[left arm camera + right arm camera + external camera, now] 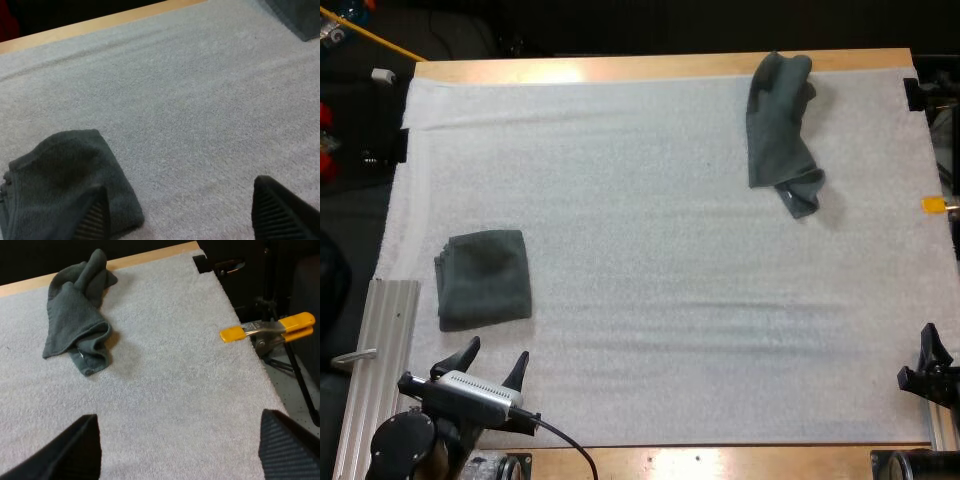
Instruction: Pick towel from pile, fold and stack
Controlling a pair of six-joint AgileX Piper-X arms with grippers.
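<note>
at the counter's [620, 68] near left corner: left jaws, apart, gripping nothing, just short of the folded towel [484, 278]. at the near right corner: right jaws, also wide apart and empty, over bare white mat [650, 320]. toward the left edge: folded towel, flat, a squarish pad, probably the start of the stack. well beyond, by the far right corner: crumpled towel [780, 120], the one to fetch, bunched long, one end peaked at the far edge, the other curled toward the middle. likely light, limp, grippy terry; no holding of shape once lifted, so best pinched at a corner or hemmed end, then shaken flat. from the right wrist view: the rolled hem end [92, 360], thick and raised, a fair pinch spot. from the left wrist view: the folded towel's layered side, close by. from the high view: both towels together, well apart.
</note>
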